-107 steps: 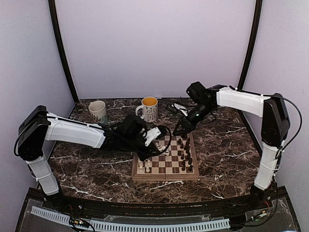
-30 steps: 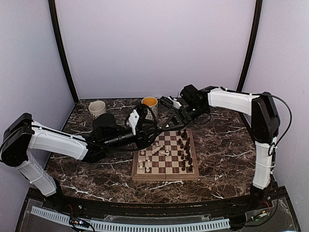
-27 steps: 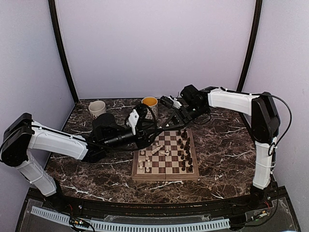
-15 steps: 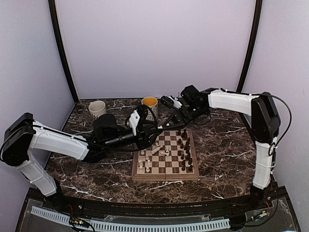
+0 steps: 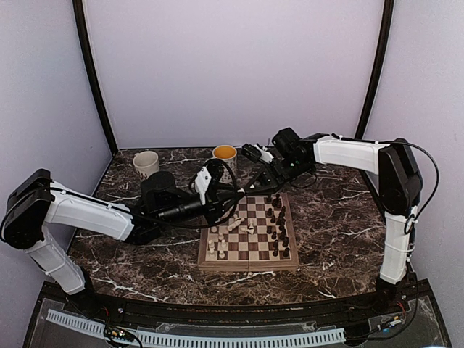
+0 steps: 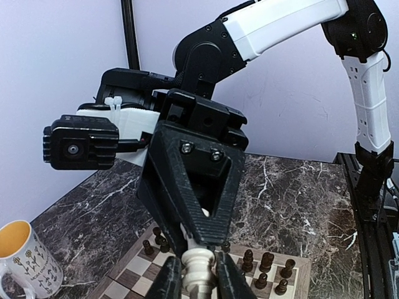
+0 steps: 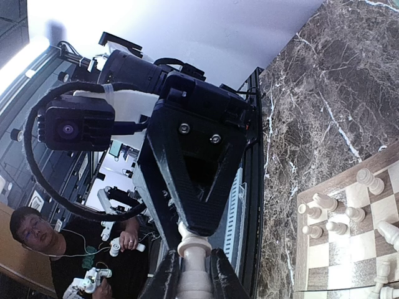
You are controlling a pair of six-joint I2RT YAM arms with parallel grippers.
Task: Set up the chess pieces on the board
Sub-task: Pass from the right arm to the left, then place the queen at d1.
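The board (image 5: 249, 264) lies mid-table, with cream-white pieces (image 5: 217, 245) on its left side and dark pieces (image 5: 279, 223) on its right. My two grippers meet tip to tip above the board's middle. My left gripper (image 5: 242, 196) is shut on one end of a cream-white piece (image 6: 199, 265). My right gripper (image 5: 258, 186) is shut on the same piece's other end (image 7: 194, 252). In the left wrist view my left gripper (image 6: 198, 281) faces the right one's fingers (image 6: 168, 187). In the right wrist view my right gripper (image 7: 194, 275) faces the left one's fingers (image 7: 159, 187).
A white mug (image 5: 146, 164) and a yellow-lined mug (image 5: 225, 161) stand behind the board at the far left. Both arms stretch high above the board. Several white pieces (image 7: 324, 205) lie or stand loosely on the board's left squares.
Since 3.6 s ago both grippers left the board and came together over its middle. Over the last second they stay nearly still, joined on the white piece.
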